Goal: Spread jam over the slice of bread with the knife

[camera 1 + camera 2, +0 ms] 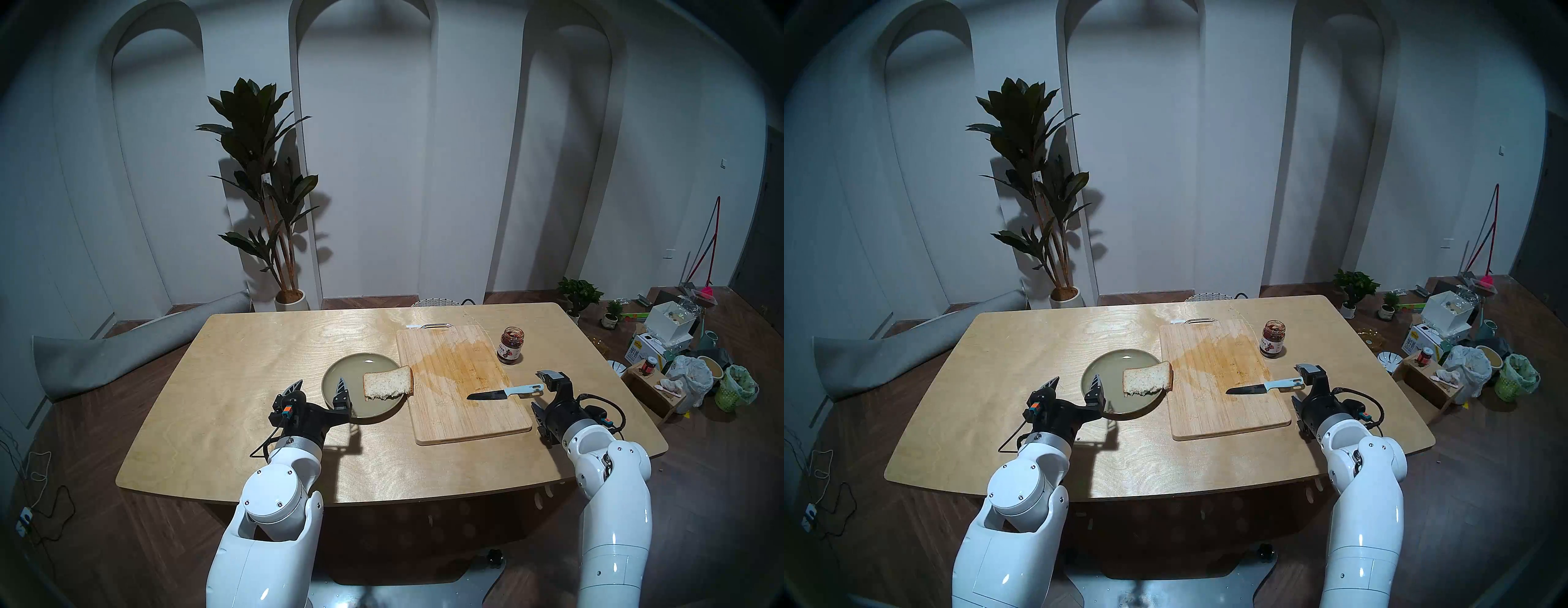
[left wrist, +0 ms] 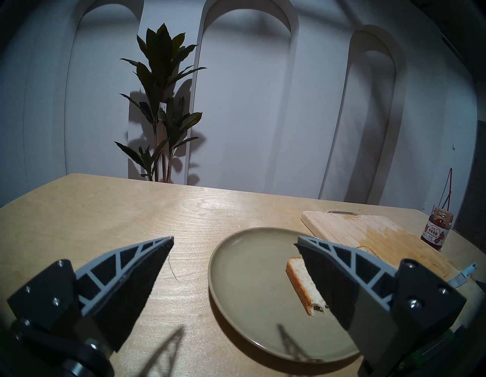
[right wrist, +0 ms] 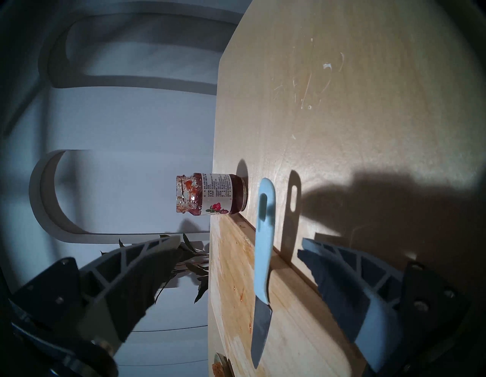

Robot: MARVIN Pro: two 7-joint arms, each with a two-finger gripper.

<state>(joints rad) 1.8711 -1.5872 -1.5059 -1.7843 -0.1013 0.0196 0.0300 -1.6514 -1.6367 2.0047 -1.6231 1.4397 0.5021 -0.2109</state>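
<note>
Reaching for the knife [image 1: 505, 392], whose pale blue handle overhangs the cutting board [image 1: 458, 382] edge at centre right, the right gripper [image 1: 542, 392] with jaws spread wide and empty could tip or skid it off when closing. The right wrist view alone shows the handle between the fingers; the head view alone shows the slice of bread [image 1: 388, 383] overhanging the plate [image 1: 339, 373] beside the wide, empty left gripper [image 1: 319, 392], the jam jar [image 1: 510, 344] lidless upper right

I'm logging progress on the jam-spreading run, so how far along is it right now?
Barely started. Set up: the jam jar stands open and the slice of bread lies bare on the plate. In hand: nothing; the right gripper, open, hovers by the knife handle on the cutting board; the left gripper is open too. Left: grasp, scoop, spread.
</note>
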